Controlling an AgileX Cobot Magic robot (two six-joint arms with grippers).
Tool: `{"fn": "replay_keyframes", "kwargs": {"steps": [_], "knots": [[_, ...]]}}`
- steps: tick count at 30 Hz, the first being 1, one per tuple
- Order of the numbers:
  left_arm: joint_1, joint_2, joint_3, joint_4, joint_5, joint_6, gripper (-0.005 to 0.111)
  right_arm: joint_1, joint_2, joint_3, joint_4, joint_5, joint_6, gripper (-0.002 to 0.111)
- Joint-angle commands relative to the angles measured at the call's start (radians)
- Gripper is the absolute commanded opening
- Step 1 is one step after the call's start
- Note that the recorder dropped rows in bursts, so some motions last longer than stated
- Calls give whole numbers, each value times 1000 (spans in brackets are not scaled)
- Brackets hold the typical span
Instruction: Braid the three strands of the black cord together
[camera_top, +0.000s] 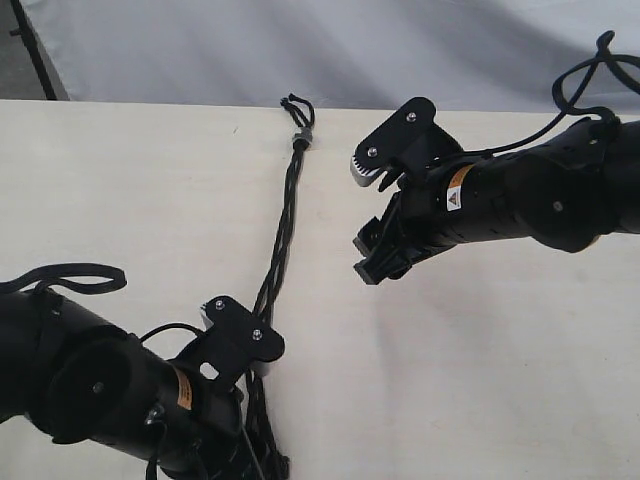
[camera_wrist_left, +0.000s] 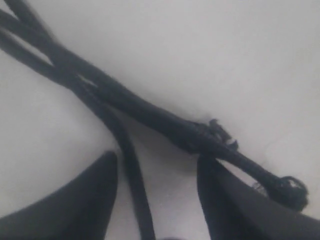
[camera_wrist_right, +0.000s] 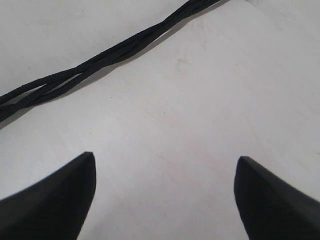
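Observation:
The black cord (camera_top: 283, 232) lies on the table, its short loops and grey band (camera_top: 300, 137) at the far end. Its three strands (camera_wrist_right: 115, 52) are twisted together down its length. Close to the knotted ends, my left gripper (camera_wrist_left: 156, 167) is open and low over the cord. One strand (camera_wrist_left: 131, 165) runs between its fingers. The other two, with their small knots (camera_wrist_left: 221, 133), lie against one fingertip (camera_wrist_left: 207, 172). My right gripper (camera_top: 366, 255) hovers open to the right of the cord, with only bare table between its fingers (camera_wrist_right: 87, 165).
The pale table (camera_top: 120, 200) ends at a far edge just behind the cord's loops, with a grey backdrop beyond. The arms' thick black cables (camera_top: 70, 277) loop near the left arm and at the upper right.

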Motion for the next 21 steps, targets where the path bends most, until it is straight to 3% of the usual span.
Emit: {"fn": "replay_keyframes", "kwargs": {"steps": [1, 5, 11, 16, 18, 21], "knots": [[-3, 6, 2, 40, 25, 3, 52, -7, -3, 4, 0, -10, -1, 72], [-3, -13, -2, 55, 22, 3, 52, -7, -3, 4, 0, -10, -1, 72], [13, -276, -2, 142, 23, 3, 52, -7, -3, 4, 0, -12, -1, 72], [189, -552, -2, 170, 81, 3, 49, -7, -3, 4, 4, -66, 5, 72], [253, -650, -2, 172, 82, 1, 38, -7, -3, 4, 4, -72, 5, 72], [337, -798, 4, 187, 81, 1, 7, -7, -3, 4, 4, -110, 6, 72]]}}
